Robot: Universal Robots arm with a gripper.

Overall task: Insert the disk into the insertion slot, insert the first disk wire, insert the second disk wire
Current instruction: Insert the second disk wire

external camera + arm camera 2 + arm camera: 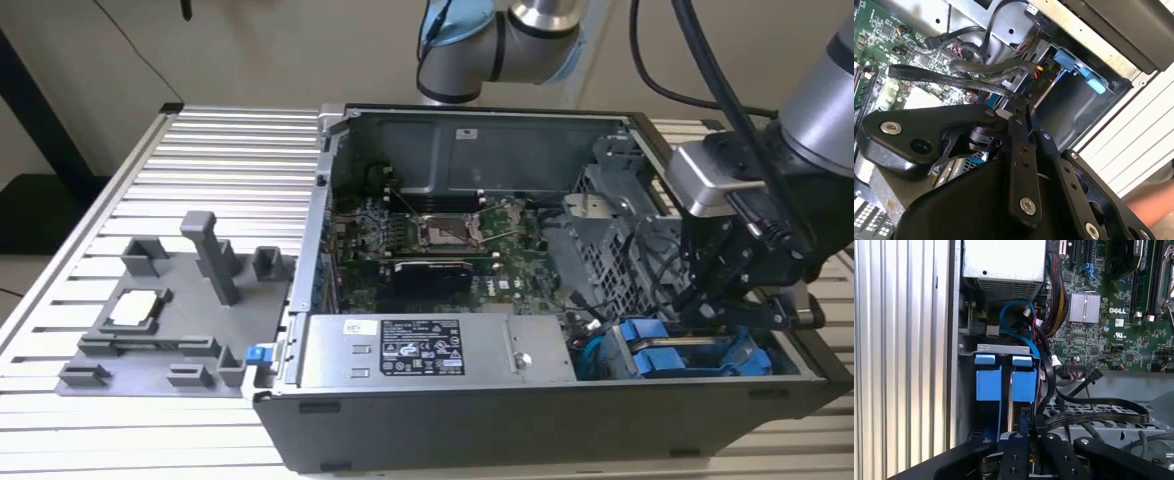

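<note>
My pincer (1024, 426) has its black metal fingers drawn nearly together; can't tell if anything is pinched. Its tip hangs just off the disk (1024, 385), whose glossy blue plastic handle sits in the insertion slot (999, 347), a grey sheet-metal bay, beside a second blue carrier (989, 382). A flat black ribbon cable (1104, 412) runs near my fingers. Beyond are a looped blue wire (1014, 315), a green circuit board (1114, 325) and a ribbed aluminium table (899, 340).

Grey fixture (187, 335) on slatted table (120, 432), perhaps holding a chip (138, 308).
</note>
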